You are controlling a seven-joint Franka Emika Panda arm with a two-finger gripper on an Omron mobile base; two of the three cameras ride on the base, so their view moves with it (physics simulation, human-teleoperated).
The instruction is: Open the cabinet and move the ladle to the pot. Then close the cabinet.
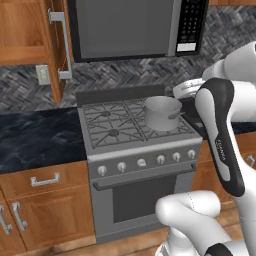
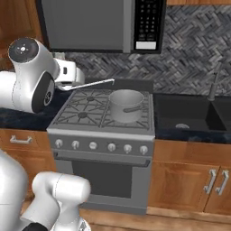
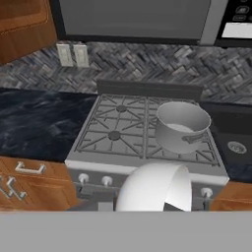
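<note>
The cabinet hangs at the upper left with its right door swung open, the silver bar handle facing out. On the stove's front right burner stands the grey pot, empty. My gripper is shut on the ladle: its thin silver handle sticks out level toward the pot, above the stove's left burners. The ladle's pale bowl looms close at the bottom of the hand view and hides my fingertips. The ladle is left of the pot and higher than its rim.
A microwave hangs low over the stove. Dark counter runs left of the stove. A sink with a faucet lies to the right. Base cabinets line the floor.
</note>
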